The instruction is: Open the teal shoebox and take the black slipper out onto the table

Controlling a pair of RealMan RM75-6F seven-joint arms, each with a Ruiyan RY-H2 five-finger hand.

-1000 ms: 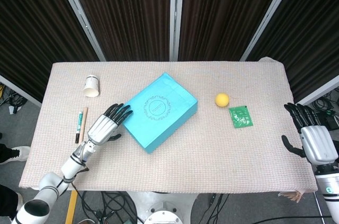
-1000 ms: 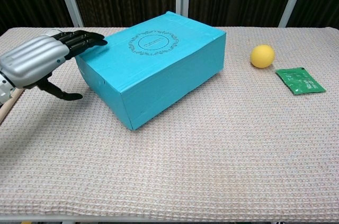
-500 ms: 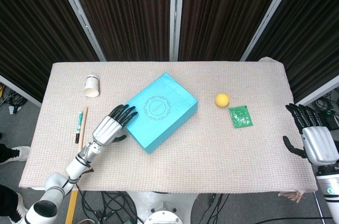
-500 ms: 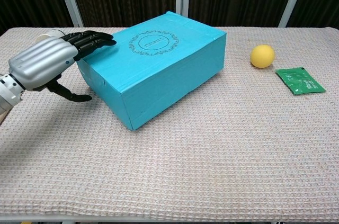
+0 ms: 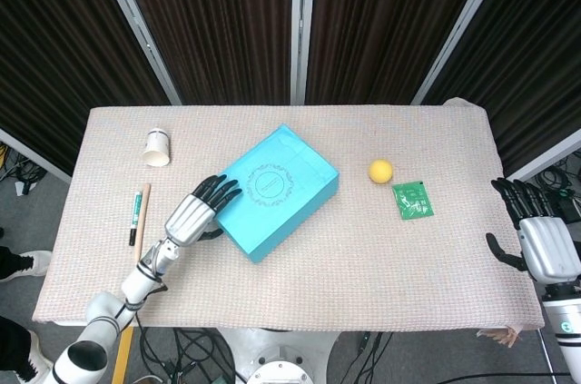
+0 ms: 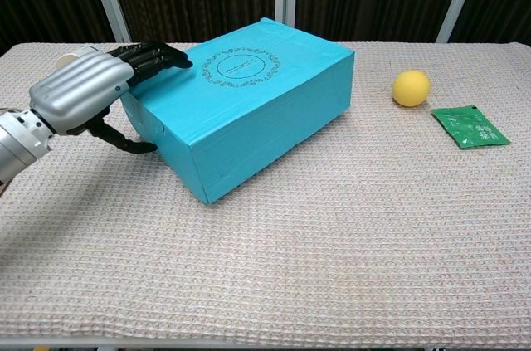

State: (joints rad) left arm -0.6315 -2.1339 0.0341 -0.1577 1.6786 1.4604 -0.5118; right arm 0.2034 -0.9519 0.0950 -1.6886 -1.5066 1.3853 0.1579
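Observation:
The teal shoebox [image 5: 277,189] [image 6: 249,98] lies closed near the table's middle, turned at an angle, its lid bearing an oval ornament. No slipper shows; the lid hides the inside. My left hand [image 5: 194,211] [image 6: 91,90] is at the box's left end, its dark fingers [image 6: 158,56] lying over the lid's left edge and the thumb low beside the box's side wall. It holds nothing. My right hand [image 5: 543,237] hangs past the table's right edge, fingers apart and empty; the chest view does not show it.
A yellow ball [image 5: 380,171] [image 6: 411,87] and a green packet [image 5: 413,200] [image 6: 470,126] lie right of the box. A white paper cup [image 5: 157,147] lies on its side at the back left. A pen and a wooden stick [image 5: 140,212] lie by the left edge.
My left hand has moved right and forward until its fingers lie over the lid's left edge. The box and my right hand have stayed in place.

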